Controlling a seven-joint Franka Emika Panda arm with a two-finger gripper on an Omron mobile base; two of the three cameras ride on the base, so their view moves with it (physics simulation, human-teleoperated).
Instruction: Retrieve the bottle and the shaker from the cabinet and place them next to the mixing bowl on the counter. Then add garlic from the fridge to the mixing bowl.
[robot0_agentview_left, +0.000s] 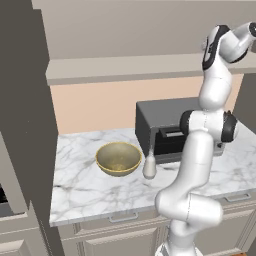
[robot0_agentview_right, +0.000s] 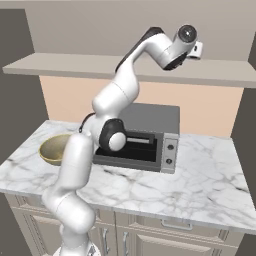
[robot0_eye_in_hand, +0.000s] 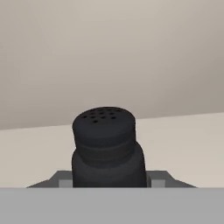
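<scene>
a: what's in the left base view?

b: the mixing bowl (robot0_agentview_left: 118, 158) sits on the white marble counter (robot0_agentview_left: 85, 190), and the bottle (robot0_agentview_left: 149, 164) stands upright just beside it on its right, in front of the toaster oven (robot0_agentview_left: 165, 127). the white arm (robot0_agentview_left: 200, 150) rises at the right and reaches up to the long cabinet shelf (robot0_agentview_left: 125, 70).

a: and from the right base view?

b: the arm (robot0_agentview_right: 115, 105) bends up over the toaster oven (robot0_agentview_right: 145, 137), with its hand up at the shelf (robot0_agentview_right: 100, 67). the bowl (robot0_agentview_right: 54, 148) shows at the left on the counter (robot0_agentview_right: 200, 180), partly behind the arm.

a: the jaws?

b: in the hand view the black shaker (robot0_eye_in_hand: 107, 146) fills the middle, upright on the shelf (robot0_eye_in_hand: 183, 144), its perforated top facing the camera. the gripper (robot0_eye_in_hand: 108, 179) has its finger tips (robot0_eye_in_hand: 65, 183) pressed against either side of the shaker's base, so the jaws are clamped on the shaker.

a: lifted?

b: i cannot tell; its bottom is hidden.
</scene>
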